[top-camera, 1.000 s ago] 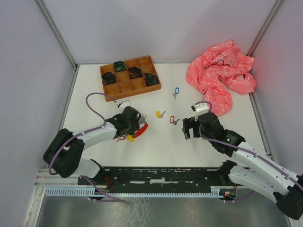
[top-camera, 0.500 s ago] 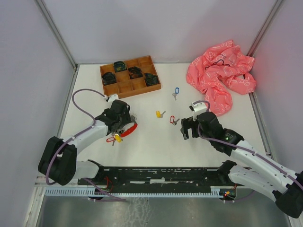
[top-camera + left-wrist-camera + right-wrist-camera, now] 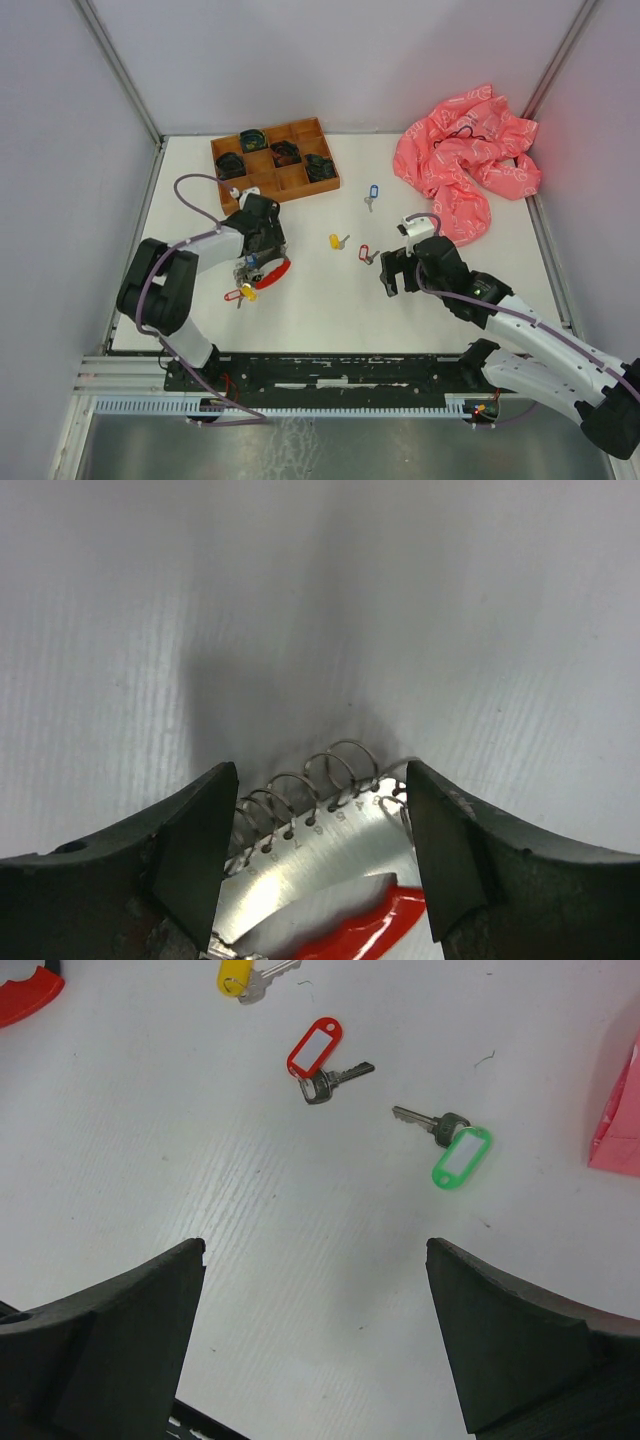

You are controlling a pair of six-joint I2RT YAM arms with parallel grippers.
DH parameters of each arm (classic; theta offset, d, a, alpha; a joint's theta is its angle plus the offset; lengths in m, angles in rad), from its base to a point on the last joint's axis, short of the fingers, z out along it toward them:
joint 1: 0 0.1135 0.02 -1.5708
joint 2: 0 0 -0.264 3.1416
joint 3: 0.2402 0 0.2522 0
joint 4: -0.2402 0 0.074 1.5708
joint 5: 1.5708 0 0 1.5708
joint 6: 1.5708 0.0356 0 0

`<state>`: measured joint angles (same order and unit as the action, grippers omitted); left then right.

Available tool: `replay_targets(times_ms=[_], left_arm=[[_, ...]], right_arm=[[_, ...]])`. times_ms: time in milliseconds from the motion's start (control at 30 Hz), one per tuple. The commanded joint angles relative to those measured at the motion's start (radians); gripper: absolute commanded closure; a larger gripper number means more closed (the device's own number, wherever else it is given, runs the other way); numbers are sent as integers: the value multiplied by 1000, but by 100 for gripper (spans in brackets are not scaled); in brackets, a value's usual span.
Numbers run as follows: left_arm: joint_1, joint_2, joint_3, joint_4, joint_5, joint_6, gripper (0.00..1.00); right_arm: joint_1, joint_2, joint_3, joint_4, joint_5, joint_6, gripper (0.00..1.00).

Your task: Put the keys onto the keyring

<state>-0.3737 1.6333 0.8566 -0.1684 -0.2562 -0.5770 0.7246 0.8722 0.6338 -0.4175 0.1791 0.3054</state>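
Note:
The keyring lies on the white table. It is a silvery curved plate with numbered holes and wire loops and a red plastic part. A yellow-tagged key and a red-tagged key hang from it. My left gripper is closing across the plate, its jaws at both of its edges. Loose keys lie mid-table: yellow tag, red tag, blue tag. My right gripper is open and empty above the table. Beyond it lie the red-tagged key and a green-tagged key.
A brown wooden tray with compartments holding dark items stands at the back left. A crumpled pink bag lies at the back right and shows at the right wrist view's edge. White walls close in on both sides.
My left gripper has dragged the keyring bunch a little to the left, and its elbow has swung in towards the table. The right arm has barely moved.

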Motion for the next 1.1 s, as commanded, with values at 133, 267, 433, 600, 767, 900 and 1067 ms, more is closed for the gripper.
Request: replay_targets(times_ms=[133, 267, 433, 600, 767, 900, 1067], left_arm=[[-107, 66, 49, 55, 199, 31, 35], [-218, 79, 47, 51, 222, 15, 40], [-327, 84, 32, 40, 255, -11, 43], [-389, 21, -35, 19, 260, -40, 44], [-404, -174, -111, -24, 203, -92, 38], [-400, -308, -146, -53, 87, -164, 28], [-361, -377, -209, -49, 14, -253, 25]], right_arm=[[-1, -6, 42, 34, -15, -10, 0], [-1, -7, 43, 32, -21, -10, 0], [-2, -5, 43, 31, -22, -11, 0], [-2, 3, 46, 31, -29, -12, 0], [-2, 24, 47, 46, -51, -14, 0], [-2, 48, 54, 57, -69, -14, 0], [-1, 57, 59, 58, -76, -14, 0]])
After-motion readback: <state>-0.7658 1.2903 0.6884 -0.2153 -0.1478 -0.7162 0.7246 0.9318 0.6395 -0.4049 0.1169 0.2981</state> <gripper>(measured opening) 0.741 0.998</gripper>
